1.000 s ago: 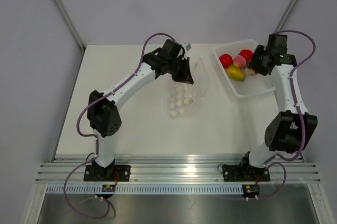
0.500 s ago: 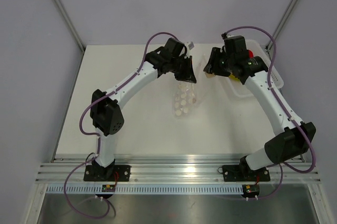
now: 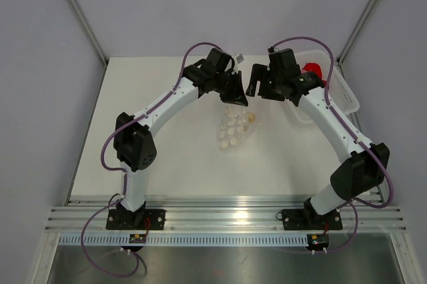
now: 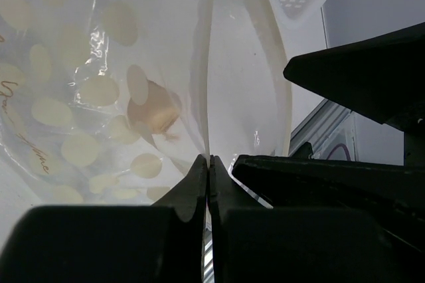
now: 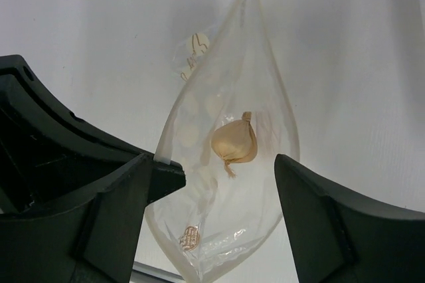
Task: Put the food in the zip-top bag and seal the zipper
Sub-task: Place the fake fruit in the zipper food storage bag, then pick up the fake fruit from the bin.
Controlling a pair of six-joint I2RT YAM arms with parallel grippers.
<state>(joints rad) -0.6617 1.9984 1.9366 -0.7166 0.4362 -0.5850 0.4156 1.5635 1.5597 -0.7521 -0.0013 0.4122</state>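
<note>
The clear dotted zip-top bag (image 3: 232, 131) lies mid-table with its mouth lifted and open. My left gripper (image 3: 235, 92) is shut on the bag's mouth edge, the zipper strip (image 4: 210, 77); in the left wrist view (image 4: 209, 163) the jaws are pressed together on it. My right gripper (image 3: 256, 89) is open and empty just above the open mouth (image 5: 209, 210). A tan bulb-shaped food piece (image 5: 234, 140) lies inside the bag and shows through the plastic in the left wrist view (image 4: 156, 111). One red fruit (image 3: 312, 69) shows in the tray; the others are hidden by the right arm.
The white plastic tray (image 3: 341, 91) stands at the back right, partly under my right arm. My left gripper's black body (image 5: 60, 143) sits close on the left of my right fingers (image 5: 319, 216). The two grippers are nearly touching over the bag.
My right arm swung left from the tray to the bag mouth. The tan food piece has left its jaws and now lies in the bag. My left gripper kept its hold.
</note>
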